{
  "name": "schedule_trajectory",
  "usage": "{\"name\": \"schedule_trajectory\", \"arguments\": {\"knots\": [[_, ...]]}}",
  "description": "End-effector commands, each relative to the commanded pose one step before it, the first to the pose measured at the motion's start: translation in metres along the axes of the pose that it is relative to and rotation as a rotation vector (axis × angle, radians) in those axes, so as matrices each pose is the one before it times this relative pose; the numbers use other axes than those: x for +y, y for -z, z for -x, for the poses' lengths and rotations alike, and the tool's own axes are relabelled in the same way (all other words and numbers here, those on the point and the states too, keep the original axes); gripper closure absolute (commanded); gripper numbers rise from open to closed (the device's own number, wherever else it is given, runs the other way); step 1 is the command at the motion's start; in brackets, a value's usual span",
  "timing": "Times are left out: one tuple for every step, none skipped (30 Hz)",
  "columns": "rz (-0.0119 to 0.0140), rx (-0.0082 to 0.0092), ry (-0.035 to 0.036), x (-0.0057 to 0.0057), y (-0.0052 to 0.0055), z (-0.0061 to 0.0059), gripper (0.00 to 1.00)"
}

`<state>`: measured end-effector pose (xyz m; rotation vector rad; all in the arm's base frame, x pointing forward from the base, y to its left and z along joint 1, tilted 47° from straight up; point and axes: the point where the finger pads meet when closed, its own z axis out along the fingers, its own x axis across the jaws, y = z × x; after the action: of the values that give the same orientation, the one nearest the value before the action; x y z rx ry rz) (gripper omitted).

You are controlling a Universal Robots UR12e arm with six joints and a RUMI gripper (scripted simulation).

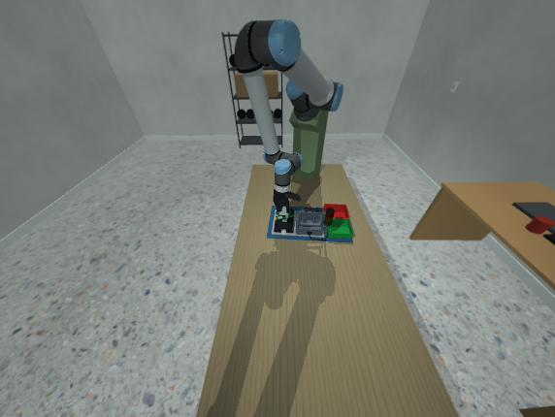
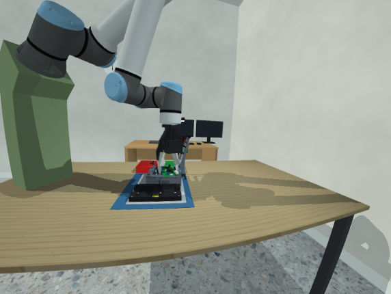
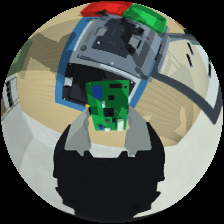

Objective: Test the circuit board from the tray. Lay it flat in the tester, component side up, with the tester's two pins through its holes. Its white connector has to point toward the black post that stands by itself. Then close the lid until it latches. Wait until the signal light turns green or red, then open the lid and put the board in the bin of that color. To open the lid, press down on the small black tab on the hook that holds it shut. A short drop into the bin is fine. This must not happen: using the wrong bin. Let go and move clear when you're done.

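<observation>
1. The gripper (image 1: 283,213) (image 2: 169,169) (image 3: 108,106) pointed down, its pale fingers partly closed on two opposite edges of the circuit board.
2. The circuit board (image 1: 279,217) (image 2: 167,171) (image 3: 111,99) was held between them, components facing the wrist camera; a white part sat at its end nearest the gripper.
3. In the top view, the board was over the black tray (image 1: 283,228) (image 2: 155,197) (image 3: 74,94); its exact clearance was hard to judge, though it seemed raised.
4. Just beside the tray stood the grey tester (image 1: 310,223) (image 2: 164,180) (image 3: 111,45), its framed lid (image 2: 183,158) (image 3: 194,95) open.
5. Beyond the tester lay the red bin (image 1: 337,211) (image 2: 146,166) (image 3: 106,8) and the green bin (image 1: 341,229) (image 2: 169,163) (image 3: 147,19), side by side. A dark upright cylinder (image 1: 330,216) stood near both.
6. A blue mat (image 1: 270,231) (image 2: 119,204) (image 3: 62,82) bordered the tray, on the wooden table (image 1: 310,349) (image 2: 102,232) (image 3: 165,107).
7. Farther out, the green pedestal (image 1: 308,145) (image 2: 51,137) bore the arm.
</observation>
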<state>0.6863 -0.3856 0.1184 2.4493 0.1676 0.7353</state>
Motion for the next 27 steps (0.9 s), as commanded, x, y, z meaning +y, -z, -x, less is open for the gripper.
{"name": "schedule_trajectory", "arguments": {"knots": [[0.00279,0.00555,0.17999,0.00215,0.00159,-0.00416,0.61],[-0.00003,0.00001,0.03375,-0.00007,-0.00001,0.0,0.61],[-0.00003,0.00003,0.03458,-0.00006,-0.00001,0.0,0.61],[-0.00004,0.00004,0.03538,-0.00004,-0.00001,-0.00001,0.61],[-0.00004,0.00005,0.03616,-0.00003,-0.00001,-0.00001,0.61],[-0.00005,0.00006,0.03691,-0.00001,-0.00001,-0.00002,0.61],[-0.00004,0.00006,0.03763,0.00002,-0.00001,-0.00002,0.61],[-0.00004,0.00007,0.03832,0.00004,-0.00001,-0.00002,0.61],[0.0,0.0,0.0,0.0,0.0,0.0,0.61],[0.0,0.0,0.0,0.0,0.0,0.0,0.61],[-0.00106,-0.00064,0.038,-0.00056,-0.00013,0.00108,0.61],[-0.00022,0.00002,0.03974,-0.00025,-0.00003,-0.00004,0.61],[-0.00008,0.00005,0.04044,-0.00014,-0.00002,-0.00016,0.61],[0.00006,0.00015,0.04112,-0.00002,-0.00001,-0.00029,0.61],[0.00014,0.00025,0.04171,0.00007,-0.00001,-0.00038,0.61],[0.00017,-0.00008,0.04183,0.00021,-0.00007,0.00001,0.61],[0.00013,-0.00004,0.04226,0.00019,-0.00007,0.00001,0.61],[-0.00011,0.00003,0.04267,-0.0001,-0.00007,0.0,0.61],[-0.0004,0.0001,0.04304,-0.00044,-0.00007,-0.00004,0.61],[-0.0005,0.00016,0.04338,-0.0005,-0.00007,-0.00007,0.61],[-0.00054,0.0002,0.04368,-0.0005,-0.00007,-0.0001,0.61],[-0.00051,0.00022,0.04394,-0.00043,-0.00007,-0.00012,0.61],[-0.0004,0.00021,0.04416,-0.0003,-0.00008,-0.00011,0.61],[-0.00026,0.00012,0.04173,-0.00014,-0.00009,-0.00009,0.61],[-0.00035,0.00016,0.0415,-0.00042,-0.00011,-0.00013,0.61],[0.0,0.0,0.0,0.0,0.0,0.0,0.61],[0.0,0.0,0.0,0.0,0.0,0.0,0.61]]}}
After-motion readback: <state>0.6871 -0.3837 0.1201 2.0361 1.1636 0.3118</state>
